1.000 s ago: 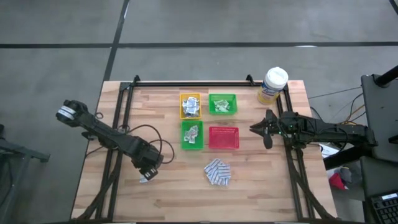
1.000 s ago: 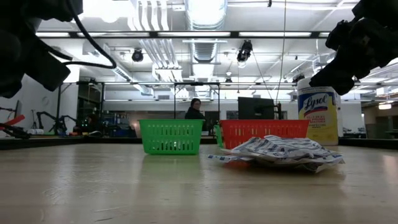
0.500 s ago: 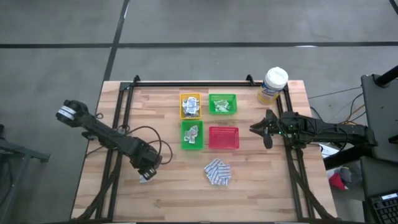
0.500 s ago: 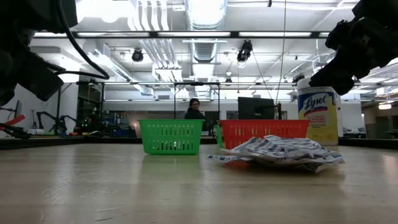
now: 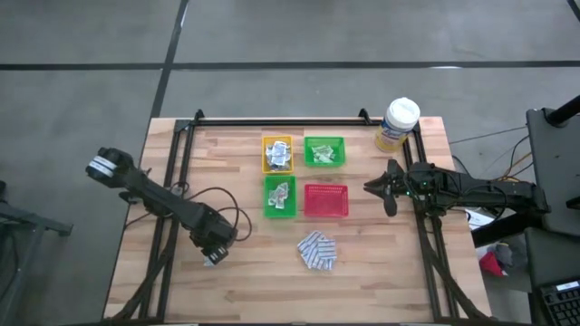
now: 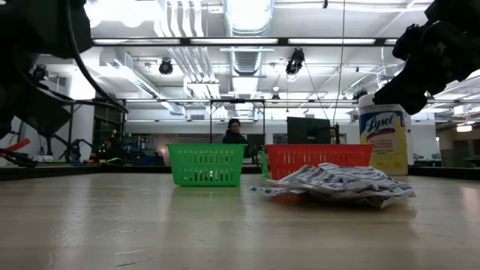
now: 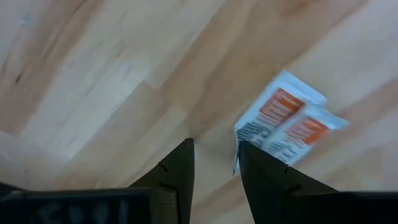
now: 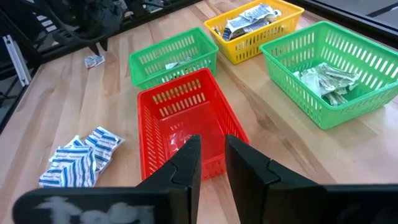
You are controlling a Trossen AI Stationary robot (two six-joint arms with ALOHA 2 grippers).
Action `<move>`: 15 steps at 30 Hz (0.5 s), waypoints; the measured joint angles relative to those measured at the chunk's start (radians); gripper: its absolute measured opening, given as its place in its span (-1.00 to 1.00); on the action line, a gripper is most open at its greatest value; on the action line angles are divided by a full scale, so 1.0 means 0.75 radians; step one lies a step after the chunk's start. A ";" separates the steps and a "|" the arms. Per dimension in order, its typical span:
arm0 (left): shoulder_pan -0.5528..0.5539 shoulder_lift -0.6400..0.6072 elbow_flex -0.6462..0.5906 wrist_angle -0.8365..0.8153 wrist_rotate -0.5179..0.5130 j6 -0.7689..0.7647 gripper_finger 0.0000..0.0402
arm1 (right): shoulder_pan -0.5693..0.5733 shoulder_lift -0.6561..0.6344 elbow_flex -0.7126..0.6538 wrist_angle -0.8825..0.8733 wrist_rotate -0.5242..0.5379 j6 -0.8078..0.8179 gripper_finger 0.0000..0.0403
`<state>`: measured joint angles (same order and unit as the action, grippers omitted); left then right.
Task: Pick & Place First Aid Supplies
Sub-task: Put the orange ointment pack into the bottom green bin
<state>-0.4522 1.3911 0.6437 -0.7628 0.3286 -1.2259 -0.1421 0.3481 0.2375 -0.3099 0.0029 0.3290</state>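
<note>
Left gripper (image 7: 214, 163), fingers narrowly apart, hovered lower left over an orange-printed sachet (image 7: 283, 124); descending to pinch seemed next.

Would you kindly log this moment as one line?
left pincer: open, next to orange-printed packet | right pincer: open, beside red tray

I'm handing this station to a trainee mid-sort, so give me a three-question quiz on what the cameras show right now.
1. True or false: the red basket holds a heap of packets.
2. Which lies nearest the left pincer? A) the orange-printed packet B) the yellow canister C) the pile of blue-and-white pads
3. Fill in: the right pincer hovers beside the ___ basket.

Key: 1 false, it looks nearly empty; 2 A; 3 red.
</note>
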 joint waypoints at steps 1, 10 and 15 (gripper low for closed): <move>-0.001 0.015 0.000 -0.005 0.000 0.001 -0.41 | 0.000 0.000 0.000 0.000 0.000 0.000 -0.66; 0.001 0.065 0.002 -0.008 0.015 0.028 -0.53 | 0.000 0.001 0.000 0.000 0.000 0.000 -0.59; 0.001 0.064 0.001 -0.011 0.016 0.029 -0.74 | 0.000 0.000 0.000 0.001 0.000 0.001 -0.57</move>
<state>-0.4519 1.4394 0.6441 -0.7707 0.3405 -1.2044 -0.1421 0.3484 0.2375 -0.3096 0.0029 0.3294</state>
